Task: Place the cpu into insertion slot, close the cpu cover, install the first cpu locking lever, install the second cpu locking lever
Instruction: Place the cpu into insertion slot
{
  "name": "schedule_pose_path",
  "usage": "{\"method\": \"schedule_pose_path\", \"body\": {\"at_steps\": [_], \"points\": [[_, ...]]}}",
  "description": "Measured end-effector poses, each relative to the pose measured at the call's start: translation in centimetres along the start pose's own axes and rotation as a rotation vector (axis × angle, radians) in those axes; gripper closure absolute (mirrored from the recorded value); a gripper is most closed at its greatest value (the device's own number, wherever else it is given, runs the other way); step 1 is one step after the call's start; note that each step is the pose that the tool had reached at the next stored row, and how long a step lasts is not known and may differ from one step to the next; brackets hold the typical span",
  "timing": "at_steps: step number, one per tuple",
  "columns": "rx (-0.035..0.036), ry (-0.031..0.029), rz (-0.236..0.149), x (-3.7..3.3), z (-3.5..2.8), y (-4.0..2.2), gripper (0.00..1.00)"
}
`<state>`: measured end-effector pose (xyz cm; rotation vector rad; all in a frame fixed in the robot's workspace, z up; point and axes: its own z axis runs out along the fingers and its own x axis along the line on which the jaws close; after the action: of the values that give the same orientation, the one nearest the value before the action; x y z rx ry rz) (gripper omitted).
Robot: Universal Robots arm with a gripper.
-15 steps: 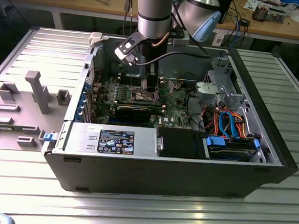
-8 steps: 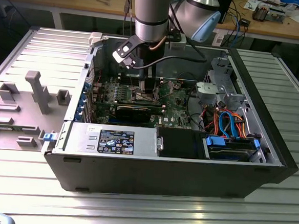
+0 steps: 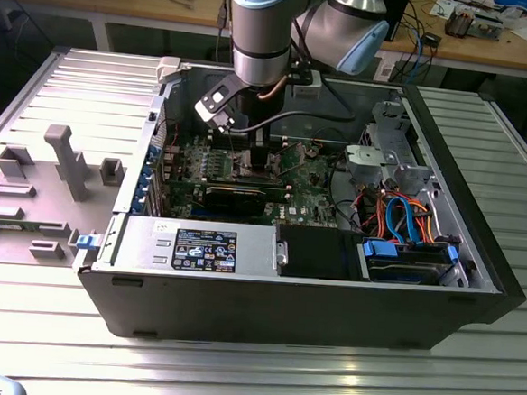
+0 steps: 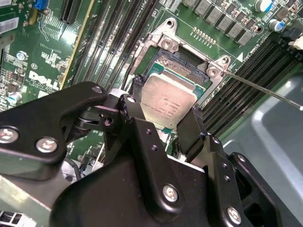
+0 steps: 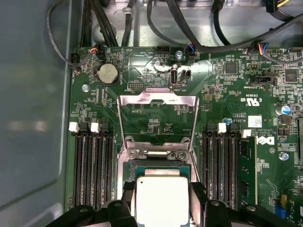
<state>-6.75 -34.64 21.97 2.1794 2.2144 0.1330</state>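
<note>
The cpu [image 4: 168, 101] [image 5: 161, 198], a flat silver-grey square chip, sits between the black fingers [image 4: 137, 123] [image 5: 198, 196] of my gripper [image 4: 165, 120] [image 5: 162, 204], which is shut on its two opposite edges. It hangs just over the insertion slot [image 4: 182, 71] [image 5: 161, 165], and part of the slot's dark contact field shows beyond the chip. The cpu cover [image 5: 156, 100], a thin silvery frame, is swung open and stands tilted up above the green motherboard [image 5: 227, 94]. In the exterior view my gripper [image 3: 256, 152] reaches down into the open computer case.
Black memory slots [image 5: 92, 165] [image 5: 220, 165] flank the socket on both sides. A thin metal lever rod [image 4: 265, 90] sticks out from the socket corner. The black graphics card [image 3: 236, 196], cable bundles [image 3: 407, 217] and case walls [image 3: 478, 231] surround the motherboard [image 3: 310, 178].
</note>
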Motion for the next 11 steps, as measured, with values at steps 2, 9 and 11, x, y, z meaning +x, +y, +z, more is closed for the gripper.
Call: {"method": "schedule_pose_path", "body": {"at_steps": [2, 9, 11], "points": [[-0.0001, 0.0002, 0.0, 0.01, 0.01, -0.14, 0.46], [-0.0002, 0.0003, 0.0, 0.02, 0.12, -0.2, 0.46], [-0.0003, 0.0004, 0.0, 0.03, 0.21, -0.21, 0.46]]}}
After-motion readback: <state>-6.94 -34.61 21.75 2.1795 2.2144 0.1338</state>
